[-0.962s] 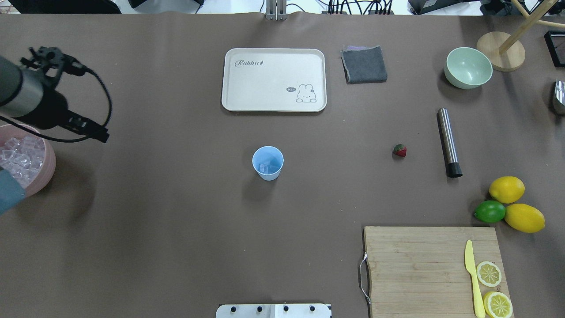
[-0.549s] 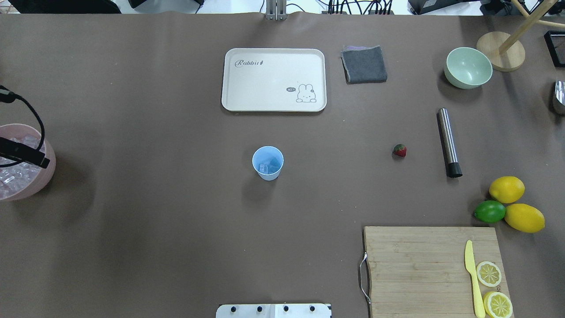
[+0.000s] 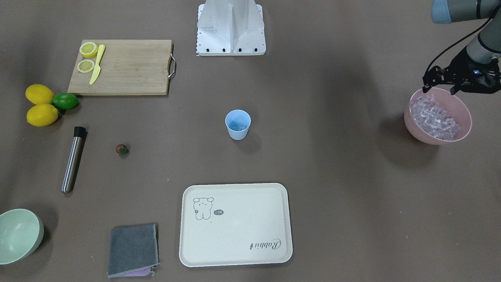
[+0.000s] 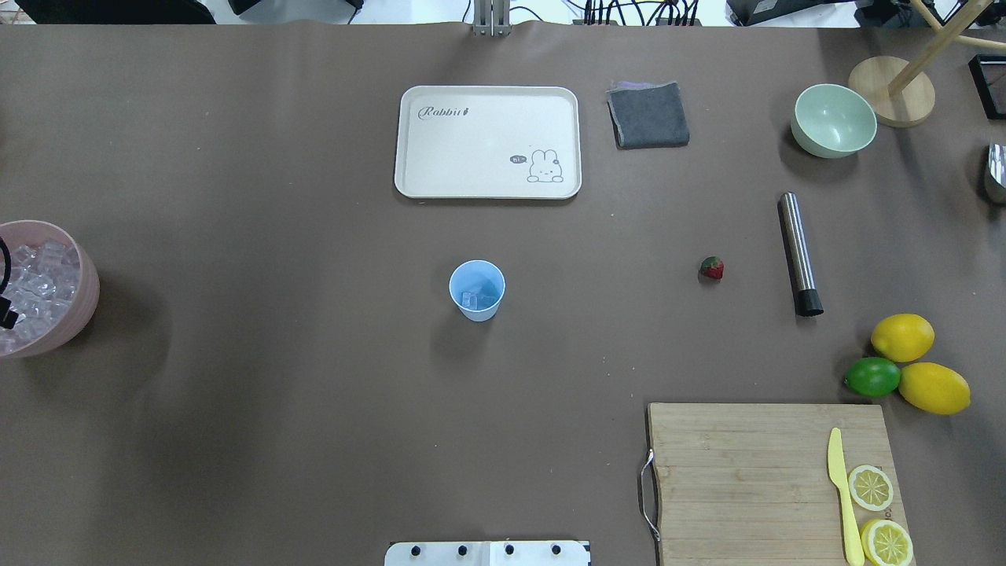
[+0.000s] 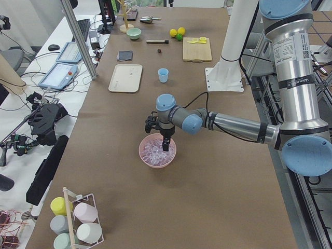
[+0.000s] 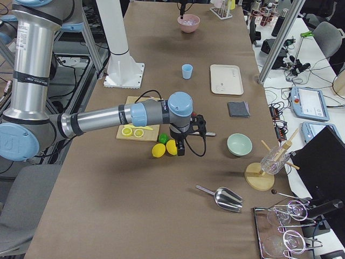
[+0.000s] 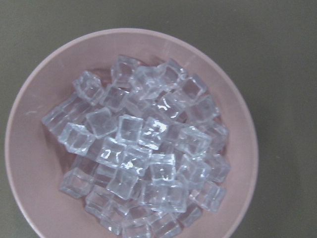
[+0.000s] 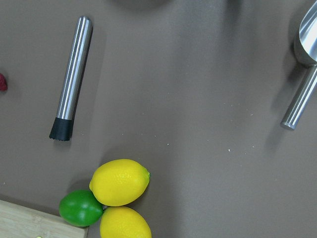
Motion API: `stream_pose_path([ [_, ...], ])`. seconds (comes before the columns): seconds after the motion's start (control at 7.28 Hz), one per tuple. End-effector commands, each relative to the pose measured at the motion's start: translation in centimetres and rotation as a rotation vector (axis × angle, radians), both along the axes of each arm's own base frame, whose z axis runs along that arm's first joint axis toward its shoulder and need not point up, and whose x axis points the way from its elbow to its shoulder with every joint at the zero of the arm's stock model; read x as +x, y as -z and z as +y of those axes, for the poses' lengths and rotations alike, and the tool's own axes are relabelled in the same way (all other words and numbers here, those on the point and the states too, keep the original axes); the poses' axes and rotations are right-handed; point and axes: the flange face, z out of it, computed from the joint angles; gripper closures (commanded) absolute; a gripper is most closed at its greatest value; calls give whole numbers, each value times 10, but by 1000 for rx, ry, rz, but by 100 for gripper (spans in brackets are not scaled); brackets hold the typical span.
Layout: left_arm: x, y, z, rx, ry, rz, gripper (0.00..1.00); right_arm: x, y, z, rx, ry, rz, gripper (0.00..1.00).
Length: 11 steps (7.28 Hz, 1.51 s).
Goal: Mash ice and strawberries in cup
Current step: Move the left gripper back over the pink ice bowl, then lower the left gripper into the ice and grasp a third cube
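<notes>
Hovering over bowl of ice at far left with left gripper spread wide, lined up for a cube. Parked with right gripper above lemons at right, seemingly out of the way; cannot tell its opening. Mid-table, upright, mouth up for drops: cup, some ice inside. Right of it, on its side, cap roughly cupward: strawberry. Farther right, muddler, long axis near-to-far.

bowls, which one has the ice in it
The pink bowl on the robot's far left: it is heaped with clear ice cubes. The pale green bowl, over on the robot's right, holds nothing.
</notes>
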Motion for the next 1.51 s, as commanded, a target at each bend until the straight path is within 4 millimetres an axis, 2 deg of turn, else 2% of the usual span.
stream_pose_path([
  [0.0, 0, -24, -3, 36, 2, 23, 10, 0, 3, 0, 6, 0, -1, 0],
  [0.27, 2, -25, -3, 47, -4, 19, 12, 0, 3, 0, 5, -1, 1, 0],
  [0.82, 15, -32, 11, 49, -47, 22, 14, 1, 4, 1, 6, -2, -2, 0],
  [1.37, 25, -38, 13, 65, -83, 20, 18, 10, 3, 2, 5, -24, -2, 0],
])
